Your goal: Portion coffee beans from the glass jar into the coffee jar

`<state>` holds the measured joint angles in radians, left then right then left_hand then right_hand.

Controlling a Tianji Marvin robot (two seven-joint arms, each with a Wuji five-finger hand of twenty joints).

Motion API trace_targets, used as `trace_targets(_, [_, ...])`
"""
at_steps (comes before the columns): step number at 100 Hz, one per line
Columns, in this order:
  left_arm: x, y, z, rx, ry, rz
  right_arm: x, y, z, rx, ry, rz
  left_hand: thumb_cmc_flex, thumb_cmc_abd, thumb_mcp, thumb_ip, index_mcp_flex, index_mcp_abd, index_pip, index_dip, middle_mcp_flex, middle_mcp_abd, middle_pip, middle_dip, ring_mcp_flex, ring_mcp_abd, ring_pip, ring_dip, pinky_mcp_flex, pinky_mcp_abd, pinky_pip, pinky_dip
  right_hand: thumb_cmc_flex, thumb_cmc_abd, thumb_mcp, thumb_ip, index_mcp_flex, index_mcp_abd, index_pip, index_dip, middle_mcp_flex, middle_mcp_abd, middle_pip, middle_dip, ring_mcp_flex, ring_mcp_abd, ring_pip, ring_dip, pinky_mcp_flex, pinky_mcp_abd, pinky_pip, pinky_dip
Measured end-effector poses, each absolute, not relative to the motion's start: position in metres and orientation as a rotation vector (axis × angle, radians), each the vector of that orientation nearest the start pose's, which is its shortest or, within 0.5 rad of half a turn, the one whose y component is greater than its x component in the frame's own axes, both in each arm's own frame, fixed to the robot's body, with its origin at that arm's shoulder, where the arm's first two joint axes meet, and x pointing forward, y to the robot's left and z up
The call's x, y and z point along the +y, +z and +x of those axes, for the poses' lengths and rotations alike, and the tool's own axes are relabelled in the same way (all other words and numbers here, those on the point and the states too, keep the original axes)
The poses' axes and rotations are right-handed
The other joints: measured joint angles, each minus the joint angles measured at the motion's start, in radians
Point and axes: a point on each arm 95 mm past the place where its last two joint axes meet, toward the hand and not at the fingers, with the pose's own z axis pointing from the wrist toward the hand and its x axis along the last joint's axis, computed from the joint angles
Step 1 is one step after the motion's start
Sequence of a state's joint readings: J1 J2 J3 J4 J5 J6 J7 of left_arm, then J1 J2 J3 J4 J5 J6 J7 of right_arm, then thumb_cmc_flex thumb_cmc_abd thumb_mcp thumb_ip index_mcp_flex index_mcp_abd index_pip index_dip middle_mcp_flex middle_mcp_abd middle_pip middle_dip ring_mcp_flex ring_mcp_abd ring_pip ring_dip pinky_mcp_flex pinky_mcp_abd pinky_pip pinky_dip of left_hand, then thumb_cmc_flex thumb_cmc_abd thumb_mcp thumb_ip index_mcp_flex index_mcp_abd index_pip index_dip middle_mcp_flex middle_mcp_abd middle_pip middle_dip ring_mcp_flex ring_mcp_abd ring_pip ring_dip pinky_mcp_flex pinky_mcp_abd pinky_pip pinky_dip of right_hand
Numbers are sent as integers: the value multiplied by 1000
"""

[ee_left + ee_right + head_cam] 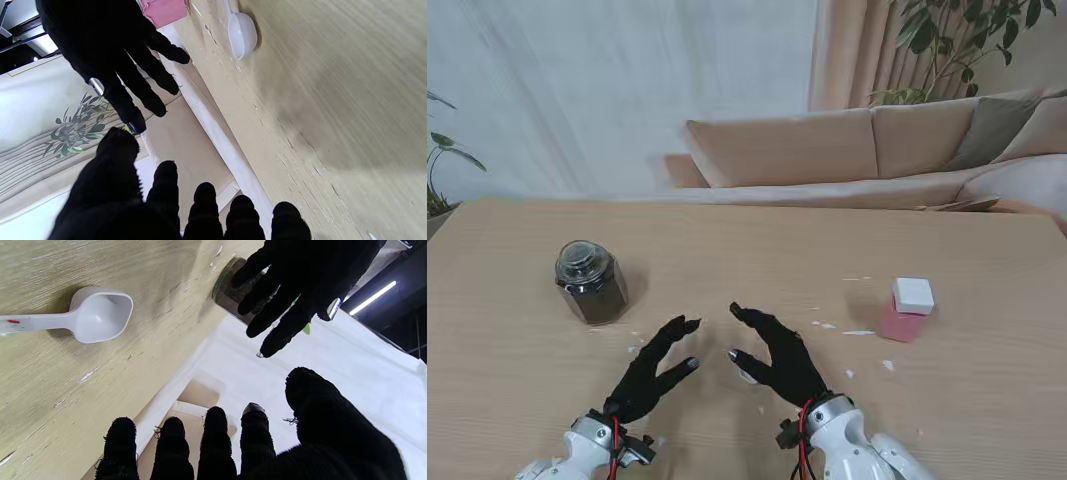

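On the wooden table (517, 250), both black-gloved hands hover side by side at the near edge, palms turned toward each other. Left hand (653, 368) has its fingers spread and holds nothing; its fingertips (204, 193) show apart from one another in its wrist view. Right hand (777, 353) is likewise spread wide and empty, with its fingertips (215, 418) set in a loose row in its own wrist view. A narrow gap lies between the two hands, and they do not touch.

Far and to the left of the left hand stands the glass jar (590, 283), upright, dark with coffee beans and closed by a clear lid. It is well apart from both hands. From the right wrist view the jar (230, 293) is partly hidden behind the left hand (300, 283).

To the right of the right hand, also well apart, stands a small pink jar (909, 311) with a white square cap, upright. Its pink body (163, 11) shows in the left wrist view just beyond the right hand (110, 50).

A white plastic scoop (96, 316) lies on the table beside the right hand, bowl facing up and empty, with a red mark on its handle. The same scoop (242, 36) appears in the left wrist view. From the stand's view it is mostly hidden by the right hand.

White flecks (858, 332) are scattered on the table near the hands and the pink jar.
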<state>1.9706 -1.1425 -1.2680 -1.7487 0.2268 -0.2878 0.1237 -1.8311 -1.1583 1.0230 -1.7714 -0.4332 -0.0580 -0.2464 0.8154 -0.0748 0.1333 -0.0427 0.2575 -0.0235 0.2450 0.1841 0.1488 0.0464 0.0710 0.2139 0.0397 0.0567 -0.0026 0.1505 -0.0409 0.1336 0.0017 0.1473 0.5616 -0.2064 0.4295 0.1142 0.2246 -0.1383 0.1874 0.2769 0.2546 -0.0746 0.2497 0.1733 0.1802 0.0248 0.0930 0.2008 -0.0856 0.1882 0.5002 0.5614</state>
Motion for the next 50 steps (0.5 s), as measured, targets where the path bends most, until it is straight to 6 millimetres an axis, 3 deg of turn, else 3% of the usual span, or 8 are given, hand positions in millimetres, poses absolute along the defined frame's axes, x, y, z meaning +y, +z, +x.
trace_targets(50, [-20,-371,274,916,-2159,-2008,96,-358,282,-1228,-2279,-2057,0,0,9,0,0,0,0,0,0,0,0,0,0,0,0,0,0,0,0,0,22,0,0,0,0,0,7,0,0,0,0,0,0,0,0,0,0,0,0,0])
